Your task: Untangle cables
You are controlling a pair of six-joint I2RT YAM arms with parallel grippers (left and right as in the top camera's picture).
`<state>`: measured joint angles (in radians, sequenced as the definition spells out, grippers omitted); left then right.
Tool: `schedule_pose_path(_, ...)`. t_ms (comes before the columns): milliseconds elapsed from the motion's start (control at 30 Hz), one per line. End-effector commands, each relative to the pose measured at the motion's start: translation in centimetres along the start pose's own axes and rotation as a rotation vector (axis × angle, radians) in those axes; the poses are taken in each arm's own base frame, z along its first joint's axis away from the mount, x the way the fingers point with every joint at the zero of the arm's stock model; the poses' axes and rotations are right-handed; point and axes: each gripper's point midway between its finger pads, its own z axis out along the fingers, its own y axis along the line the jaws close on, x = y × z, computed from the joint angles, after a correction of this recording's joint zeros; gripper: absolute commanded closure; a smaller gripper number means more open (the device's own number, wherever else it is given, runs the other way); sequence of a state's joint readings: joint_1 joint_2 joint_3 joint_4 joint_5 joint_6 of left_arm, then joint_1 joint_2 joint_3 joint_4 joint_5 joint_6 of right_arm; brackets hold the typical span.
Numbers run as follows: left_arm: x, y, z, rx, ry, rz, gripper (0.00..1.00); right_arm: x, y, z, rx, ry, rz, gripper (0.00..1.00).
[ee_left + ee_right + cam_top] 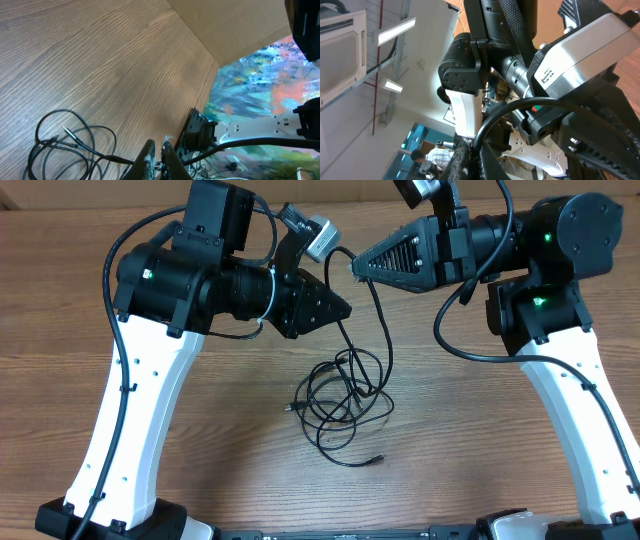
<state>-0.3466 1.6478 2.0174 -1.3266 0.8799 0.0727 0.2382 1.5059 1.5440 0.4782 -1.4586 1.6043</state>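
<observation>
Over a wooden table (200,465), two white-and-black arms meet almost nose to nose. The left gripper (338,310) and right gripper (356,268) are both clamped, each apparently pinching one strand of the cables (338,395). The knotted loops lie on the wood below and between the grippers, and one plug end (377,460) trails loose toward the bases. The likely risk is that both held strands belong to the same loop, so drawing them apart would cinch the knot instead of opening it. A thin cord could also slip from a pinch. Only the overhead view shows the whole tangle and both rising strands. The left wrist view shows a cord entering its closed fingers beside loops lying flat on the wood. The right wrist view shows one cord curving out of its fingers, with part of the tabletop in sight.
</observation>
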Motion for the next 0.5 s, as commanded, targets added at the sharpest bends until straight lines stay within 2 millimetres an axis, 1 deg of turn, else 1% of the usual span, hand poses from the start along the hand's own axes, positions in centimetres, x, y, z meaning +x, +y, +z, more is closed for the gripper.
schedule_pose_path(0,-0.1,-0.7,0.1,0.03,-0.001,0.004,0.96,-0.7,0.0,-0.9,0.01,-0.047,-0.002,0.96)
schedule_pose_path(100,0.0,0.7,0.1,-0.05,0.003,-0.03,0.96,-1.2,-0.2,-1.9,0.024,-0.071,-0.004,0.96)
schedule_pose_path(133,0.0,2.0,-0.1,-0.126,0.001,-0.083,0.96,-1.4,-0.4,-2.4,0.032,-0.081,-0.014,0.96)
schedule_pose_path(167,-0.1,2.8,-0.4,-0.182,-0.006,-0.118,0.96,-1.4,-0.5,-2.8,0.039,-0.084,-0.023,0.93)
schedule_pose_path(200,-0.2,3.8,-0.8,-0.255,-0.02,-0.153,0.96,-1.5,-0.6,-3.3,0.048,-0.087,-0.033,0.88)
schedule_pose_path(233,-0.4,4.4,-1.4,-0.31,-0.039,-0.178,0.96,-1.5,-0.7,-3.7,0.057,-0.086,-0.043,0.82)
schedule_pose_path(267,-0.7,4.5,-1.8,-0.336,-0.053,-0.179,0.96,-1.4,-0.8,-4.2,0.066,-0.083,-0.05,0.74)
schedule_pose_path(300,-1.1,4.2,-2.4,-0.355,-0.074,-0.164,0.96,-1.4,-0.9,-4.6,0.073,-0.081,-0.051,0.58)
schedule_pose_path(333,-1.9,3.6,-3.3,-0.369,-0.108,-0.135,0.96,-1.3,-1.1,-5.2,0.084,-0.078,-0.05,0.48)
schedule_pose_path(367,-2.5,3.0,-4.0,-0.376,-0.135,-0.115,0.96,-1.3,-1.1,-5.6,0.091,-0.078,-0.05,0.44)
schedule_pose_path(467,-4.9,0.1,-6.7,-0.376,-0.241,-0.034,0.96,-1.5,-1.4,-7.0,0.113,-0.098,-0.049,0.24)
